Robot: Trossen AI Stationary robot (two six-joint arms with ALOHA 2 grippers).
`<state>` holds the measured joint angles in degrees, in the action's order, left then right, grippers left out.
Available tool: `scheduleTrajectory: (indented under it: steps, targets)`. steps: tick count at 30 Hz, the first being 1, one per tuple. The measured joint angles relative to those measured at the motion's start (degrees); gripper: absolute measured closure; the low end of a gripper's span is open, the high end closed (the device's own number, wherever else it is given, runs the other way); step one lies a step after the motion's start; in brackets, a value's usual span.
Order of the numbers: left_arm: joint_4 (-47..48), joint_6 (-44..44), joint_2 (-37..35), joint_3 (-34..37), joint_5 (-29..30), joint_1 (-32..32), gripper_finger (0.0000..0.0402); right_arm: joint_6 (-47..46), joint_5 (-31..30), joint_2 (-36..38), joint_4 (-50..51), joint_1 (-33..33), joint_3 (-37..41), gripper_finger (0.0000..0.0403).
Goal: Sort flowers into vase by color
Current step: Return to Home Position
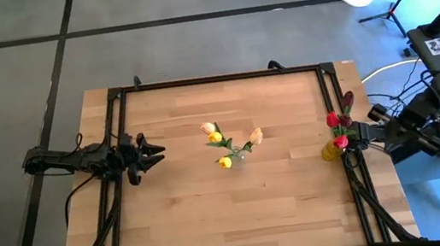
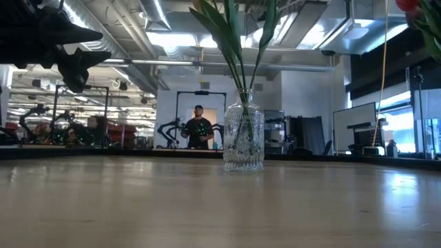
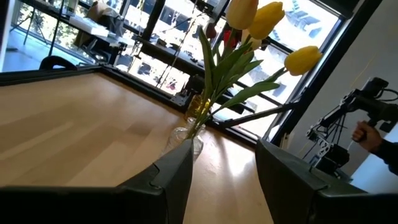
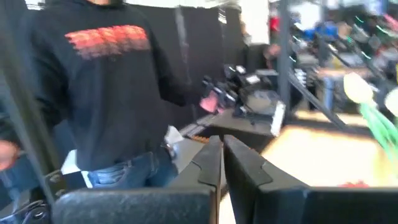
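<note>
Both arms are dark, close to black, and built from chunky jointed segments. The left arm (image 1: 78, 158) has a bulky rounded housing at its outer end, and thin black cables (image 1: 78, 190) curve away beneath it. The left gripper (image 1: 159, 153) ends in two dark fingers (image 3: 174, 174). These are broad and flat-faced, with bevelled edges and a dull plastic look. The right arm (image 1: 410, 126) is equally black and blocky, its segments stacked closely, and slim wires loop around its joints. The right gripper (image 4: 222, 142) has two narrow, tapering black prongs. They rise from a wide dark crossbar with rounded corners and a matte surface.
</note>
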<state>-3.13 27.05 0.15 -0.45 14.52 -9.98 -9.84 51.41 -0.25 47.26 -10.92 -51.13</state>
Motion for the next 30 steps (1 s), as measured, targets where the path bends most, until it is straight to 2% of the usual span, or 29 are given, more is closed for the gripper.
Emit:
scheduleTrajectory:
  steps: [6, 12, 17, 24, 26, 30]
  targets:
    - [0.10, -0.22, -0.01, 0.00, -0.02, -0.02, 0.0233, -4.89, 2.23, 0.00, -7.74, 0.00, 5.49, 0.0381]
    - [0.10, 0.13, 0.00, 0.00, -0.02, -0.02, 0.0233, -12.09, 12.02, 0.02, -24.93, 0.02, 9.75, 0.0381]
    - [0.13, 0.26, 0.01, 0.00, -0.02, -0.01, 0.0233, -12.86, 18.69, 0.00, -32.93, 0.02, 9.85, 0.0381]
    - [0.17, 0.24, -0.01, 0.00, -0.04, -0.02, 0.0233, -10.33, 27.65, 0.02, -33.75, 0.09, 13.19, 0.0381]
    - [0.19, 0.23, 0.01, 0.00, -0.04, -0.01, 0.0233, -6.97, 27.71, 0.02, -33.97, 0.09, 15.94, 0.0381]
    - [0.21, 0.76, -0.01, 0.00, -0.04, -0.01, 0.0233, -6.42, 27.75, 0.04, -35.83, 0.06, 20.62, 0.0381]
